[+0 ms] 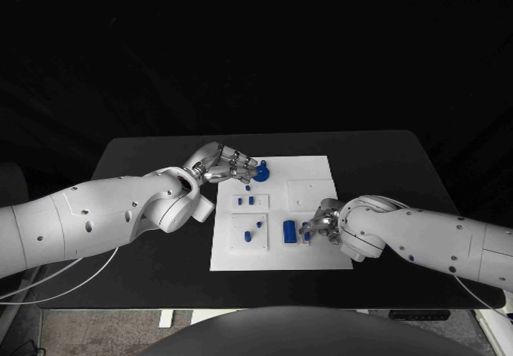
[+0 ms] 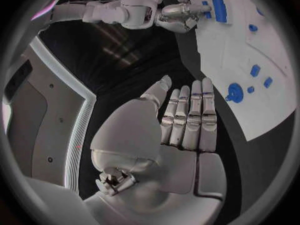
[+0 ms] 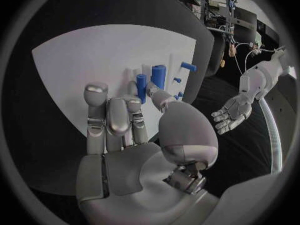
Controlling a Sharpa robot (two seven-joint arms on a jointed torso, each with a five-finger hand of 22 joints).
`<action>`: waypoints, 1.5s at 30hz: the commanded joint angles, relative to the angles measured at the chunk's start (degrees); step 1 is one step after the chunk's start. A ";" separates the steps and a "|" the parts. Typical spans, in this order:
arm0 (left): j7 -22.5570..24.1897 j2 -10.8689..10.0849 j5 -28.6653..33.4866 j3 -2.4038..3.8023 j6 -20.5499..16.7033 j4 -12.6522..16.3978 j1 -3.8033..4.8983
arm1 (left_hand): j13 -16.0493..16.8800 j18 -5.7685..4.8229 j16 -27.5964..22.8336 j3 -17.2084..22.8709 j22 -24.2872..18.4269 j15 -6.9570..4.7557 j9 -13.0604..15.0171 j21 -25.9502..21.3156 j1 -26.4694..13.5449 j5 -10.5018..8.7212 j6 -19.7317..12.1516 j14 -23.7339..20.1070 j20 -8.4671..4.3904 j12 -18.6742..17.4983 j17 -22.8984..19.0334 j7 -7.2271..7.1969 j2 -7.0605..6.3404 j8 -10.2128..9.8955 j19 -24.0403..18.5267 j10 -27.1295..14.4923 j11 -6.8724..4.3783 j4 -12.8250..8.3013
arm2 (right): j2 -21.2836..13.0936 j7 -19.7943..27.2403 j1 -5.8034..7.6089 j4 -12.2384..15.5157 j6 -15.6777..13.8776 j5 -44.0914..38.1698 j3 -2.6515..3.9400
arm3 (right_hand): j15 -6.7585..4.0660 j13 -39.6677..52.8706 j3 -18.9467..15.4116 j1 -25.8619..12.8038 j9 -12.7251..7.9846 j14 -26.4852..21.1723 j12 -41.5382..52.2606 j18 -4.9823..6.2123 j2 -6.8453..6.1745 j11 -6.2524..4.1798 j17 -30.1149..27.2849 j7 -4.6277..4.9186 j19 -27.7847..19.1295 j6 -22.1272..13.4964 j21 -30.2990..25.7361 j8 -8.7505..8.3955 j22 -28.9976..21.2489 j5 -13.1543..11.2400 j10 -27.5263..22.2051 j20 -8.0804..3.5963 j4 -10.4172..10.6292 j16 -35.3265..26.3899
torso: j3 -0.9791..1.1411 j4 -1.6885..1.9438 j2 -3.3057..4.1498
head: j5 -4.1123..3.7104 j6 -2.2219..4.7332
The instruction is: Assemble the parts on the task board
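The white task board (image 1: 321, 167) lies mid-table. My left hand (image 1: 227, 165) hovers at its far left corner with fingers straight and nothing in it (image 2: 187, 117), just beside a round blue part (image 1: 262, 174) (image 2: 235, 92). My right hand (image 1: 321, 224) rests low over the board's near right area, fingers curled. Its fingertips (image 3: 154, 91) are closed on a small blue piece (image 3: 141, 81), which stands beside a larger blue block (image 1: 290, 231) (image 3: 158, 76). I have a grip on the smaller one.
Several small blue pegs (image 1: 249, 200) stand in the board's left half, two of them (image 1: 247, 236) on a raised square plate. Another raised white square (image 1: 308, 194) sits at the board's right. Black table (image 1: 150, 163) surrounds the board.
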 commanded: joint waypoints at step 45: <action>0.11 -0.06 -0.08 0.04 0.76 -0.13 0.01 | -0.04 -0.08 -0.18 -0.20 -0.62 0.15 -0.01 -0.12 -0.23 -0.64 -0.43 -0.33 0.38 -0.12 -0.03 -0.04 -0.17 -0.20 -0.06 -0.33 0.01 0.28 | 0.12 0.79 -0.47 0.52 0.26 -2.29 -0.44 | -0.10 -1.24 -5.43 -0.35 -4.88 0.55 -1.44 -0.80 -8.39 -0.84 -0.86 -0.87 1.16 1.58 -2.76 0.01 3.64 -0.57 -0.07 -0.19 7.69 -1.47 | 0.04 -0.02 0.06 | 0.45 0.00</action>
